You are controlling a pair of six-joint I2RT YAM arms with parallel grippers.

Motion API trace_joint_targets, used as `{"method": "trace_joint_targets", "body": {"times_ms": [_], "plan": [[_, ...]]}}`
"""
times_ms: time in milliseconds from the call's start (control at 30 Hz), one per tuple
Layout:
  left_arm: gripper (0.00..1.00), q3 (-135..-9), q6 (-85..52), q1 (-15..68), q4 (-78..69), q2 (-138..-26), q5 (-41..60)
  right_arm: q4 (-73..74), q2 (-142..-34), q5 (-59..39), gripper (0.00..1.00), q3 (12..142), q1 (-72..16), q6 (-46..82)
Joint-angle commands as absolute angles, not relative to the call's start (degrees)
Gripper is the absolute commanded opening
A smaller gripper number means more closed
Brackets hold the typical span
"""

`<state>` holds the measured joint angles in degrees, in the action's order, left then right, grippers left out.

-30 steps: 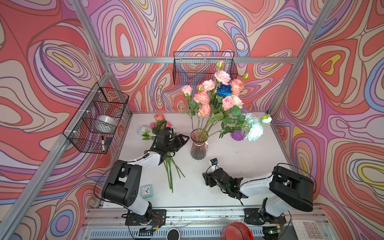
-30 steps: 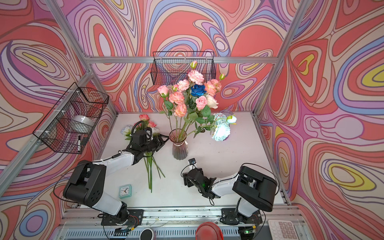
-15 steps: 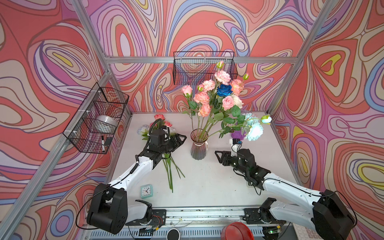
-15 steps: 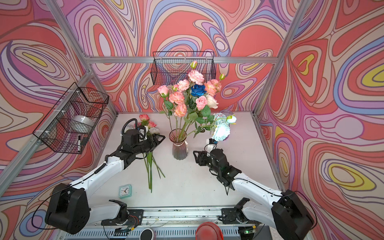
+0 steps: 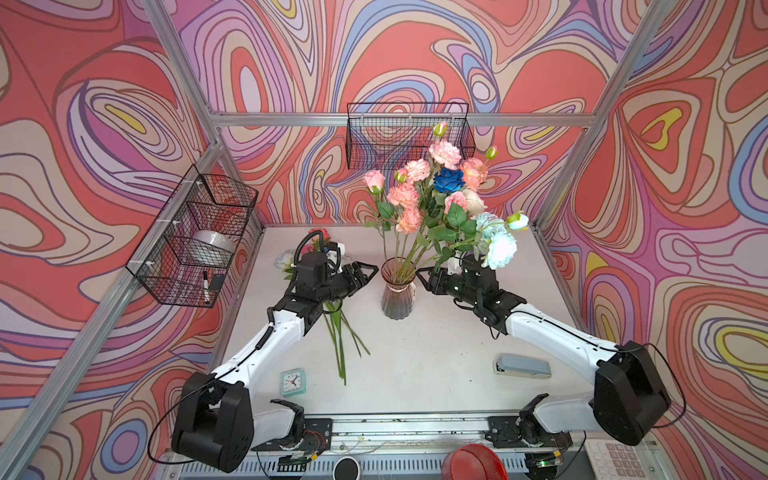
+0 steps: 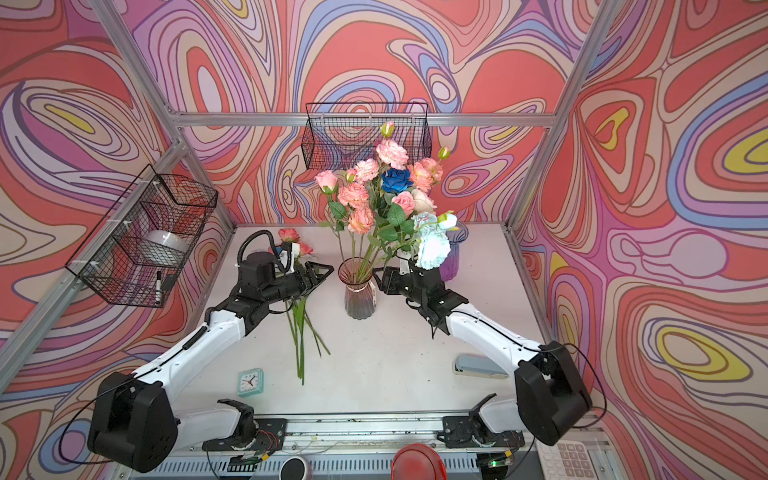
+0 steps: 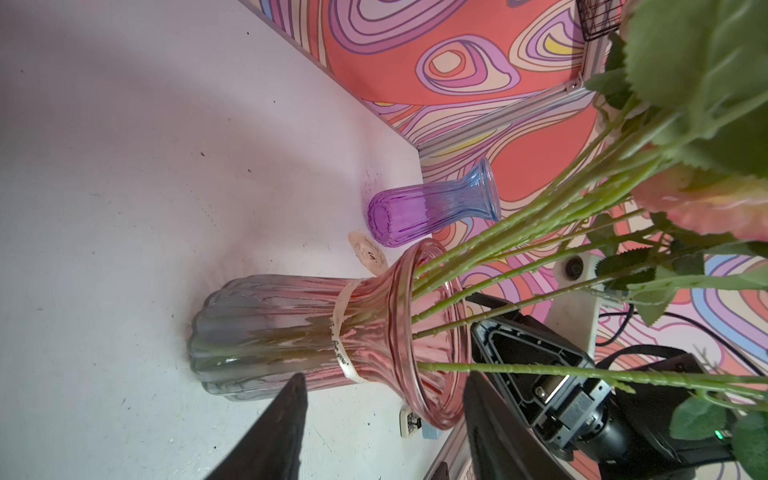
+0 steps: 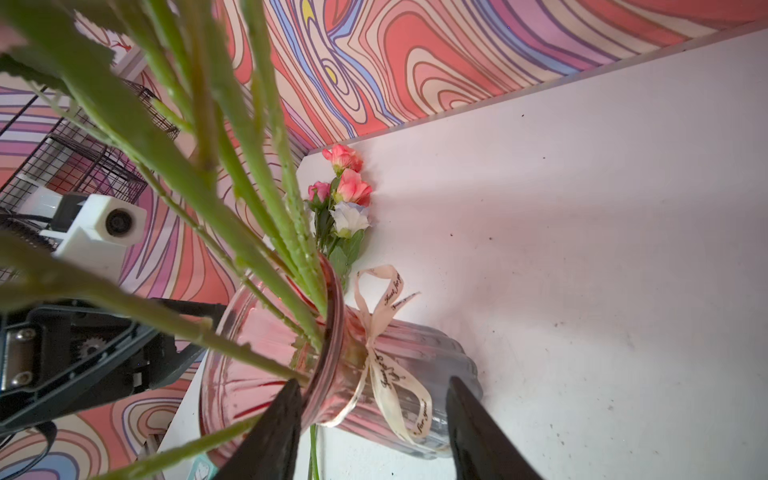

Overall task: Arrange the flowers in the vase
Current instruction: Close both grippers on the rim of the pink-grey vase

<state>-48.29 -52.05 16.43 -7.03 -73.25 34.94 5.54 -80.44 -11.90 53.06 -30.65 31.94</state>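
The pink glass vase (image 5: 397, 291) (image 6: 360, 293) stands mid-table with a ribbon round its neck. It holds several flowers (image 5: 432, 195) (image 6: 390, 183): pink, peach, one deep blue, and a pale blue bloom (image 5: 500, 249) drooping right. More flowers (image 5: 340, 345) (image 6: 300, 340) (image 8: 347, 191) lie on the table, partly under my left arm. My left gripper (image 5: 372, 270) (image 6: 326, 272) (image 7: 382, 376) is open just left of the vase's rim, holding nothing. My right gripper (image 5: 422, 276) (image 6: 380, 278) (image 8: 374, 379) is open just right of the rim, also holding nothing. Each gripper points at the vase.
A purple-blue vase (image 6: 453, 257) (image 7: 428, 208) stands behind the right gripper. A small teal clock (image 5: 293, 381) and a grey stapler (image 5: 523, 366) lie near the front. Wire baskets hang on the left wall (image 5: 195, 237) and the back wall (image 5: 409, 133).
The right arm has stretched forward. The right gripper went from the table's front to the vase's right side, the left rose beside the rim. Both jaws have narrowed.
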Motion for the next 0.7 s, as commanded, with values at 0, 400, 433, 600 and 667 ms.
{"method": "trace_joint_targets", "body": {"times_ms": [0,400,433,600,667], "plan": [[0.57,-51.1,-50.9,17.2,-9.1,-75.1,37.5,3.8,-81.6,-14.3,0.55,55.1,-30.3,30.7],[0.42,-54.4,-50.0,19.0,-9.9,-81.2,39.0,-3.3,-85.3,-13.3,0.46,60.2,-31.7,29.3],[0.42,-54.5,-49.7,19.2,-9.6,-81.3,38.8,-4.4,-85.6,-12.7,0.45,60.8,-31.9,28.9],[0.36,-54.1,-50.2,19.6,-11.0,-82.1,38.8,-6.6,-86.8,-10.1,0.39,62.3,-33.5,27.4],[0.33,-54.1,-50.4,19.9,-11.6,-82.4,38.6,-6.3,-87.1,-9.7,0.34,62.5,-33.8,27.3]]}}
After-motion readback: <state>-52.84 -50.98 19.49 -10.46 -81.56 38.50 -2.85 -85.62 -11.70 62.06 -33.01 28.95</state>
